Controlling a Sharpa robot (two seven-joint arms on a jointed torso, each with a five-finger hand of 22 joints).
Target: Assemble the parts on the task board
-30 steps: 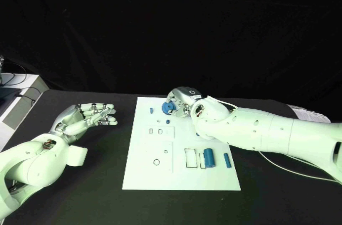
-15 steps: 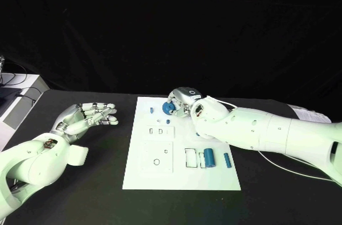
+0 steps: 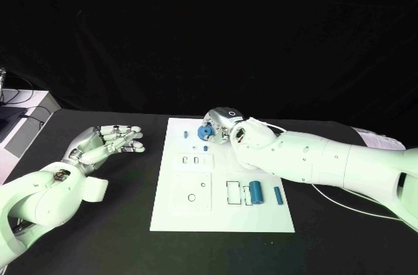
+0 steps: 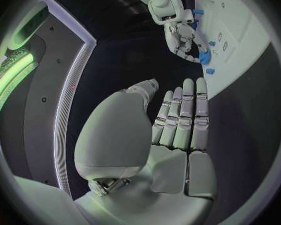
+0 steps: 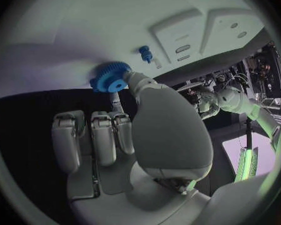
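Note:
The white task board (image 3: 179,208) lies in the middle of the black table. My right hand (image 3: 226,124) is over the board's far end and pinches a blue gear (image 3: 205,132) between thumb and a finger. The right wrist view shows the gear (image 5: 109,77) at my fingertips (image 5: 138,81), close to the board (image 5: 65,30), with a small blue peg (image 5: 145,51) beyond it. My left hand (image 3: 109,141) hovers over the table left of the board, fingers stretched out and holding nothing. The left wrist view shows its flat palm (image 4: 172,135) and the gear (image 4: 205,58) in the right hand (image 4: 181,35).
On the board are a small blue peg (image 3: 185,133), a short blue piece (image 3: 205,147), a thick blue cylinder (image 3: 255,192) and a thin blue pin (image 3: 278,195) beside rectangular slots (image 3: 232,193). A pale box (image 3: 17,133) stands at the table's left edge.
My right forearm has shifted slightly to the left while the gear stays at the same spot in the fingers. The left hand has not moved.

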